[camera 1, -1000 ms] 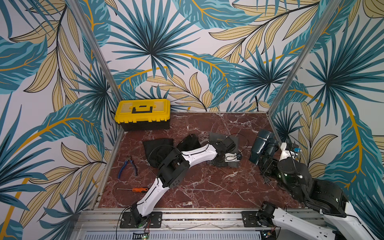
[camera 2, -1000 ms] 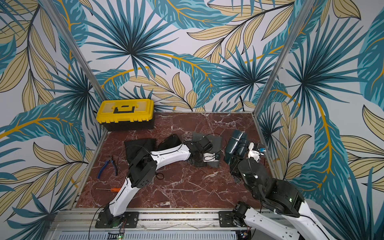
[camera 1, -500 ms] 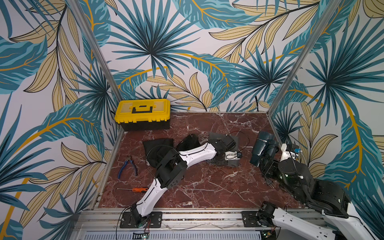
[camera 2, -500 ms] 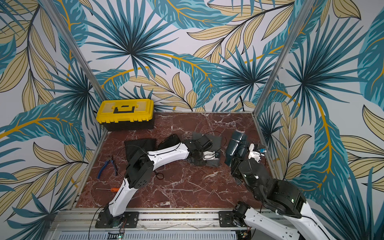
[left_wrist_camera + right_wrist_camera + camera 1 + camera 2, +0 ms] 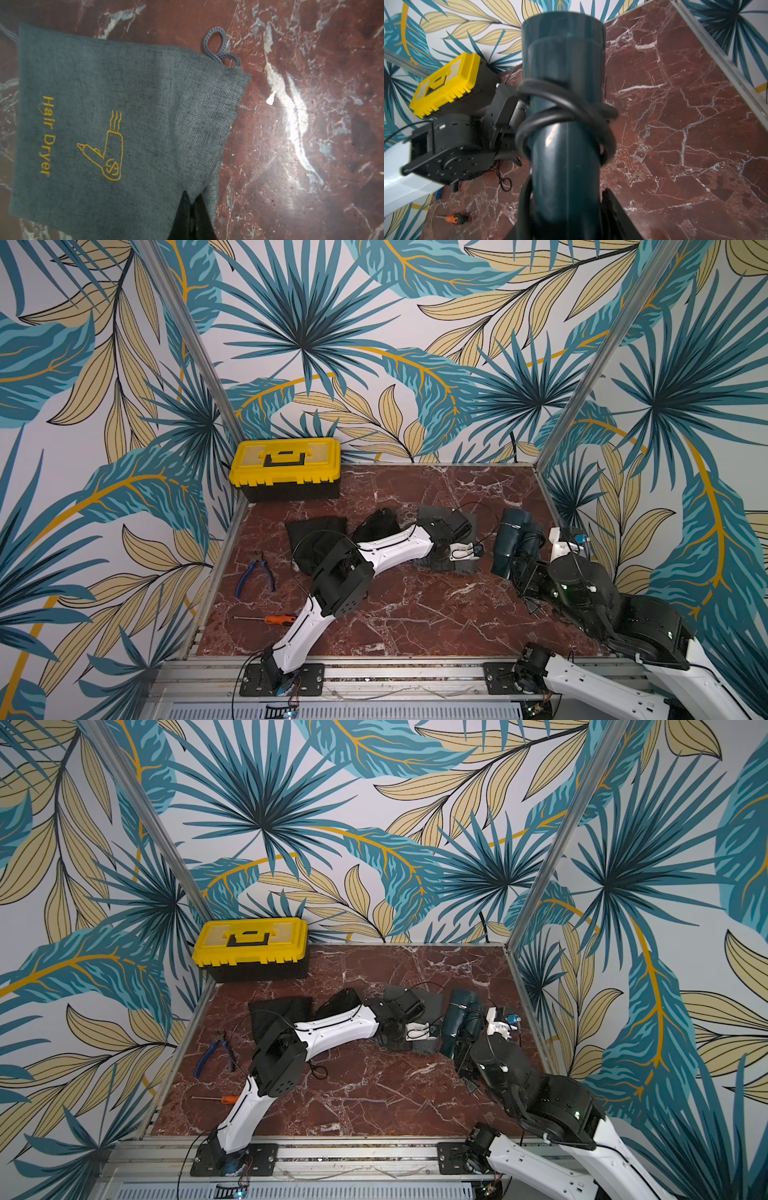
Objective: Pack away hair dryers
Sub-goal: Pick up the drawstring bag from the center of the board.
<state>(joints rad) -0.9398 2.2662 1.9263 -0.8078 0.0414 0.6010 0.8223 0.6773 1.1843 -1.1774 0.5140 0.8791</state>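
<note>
A glossy teal hair dryer (image 5: 562, 104), cord-wrapped, is clamped in the right gripper (image 5: 566, 218), well right of the yellow toolbox (image 5: 286, 466), its barrel aimed lengthwise at the wall (image 5: 374, 364) behind that toolbox. A grey pouch (image 5: 104, 93) is pinched by the left gripper (image 5: 192, 202).

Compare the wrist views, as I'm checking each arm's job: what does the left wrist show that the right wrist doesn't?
Left wrist only: the grey pouch, its drawstring loop, its edge pinched in the shut left gripper. Right wrist only: the teal hair dryer, cord-wrapped, gripped by the right gripper, plus the yellow toolbox and screwdriver. Both: the red marble table.
</note>
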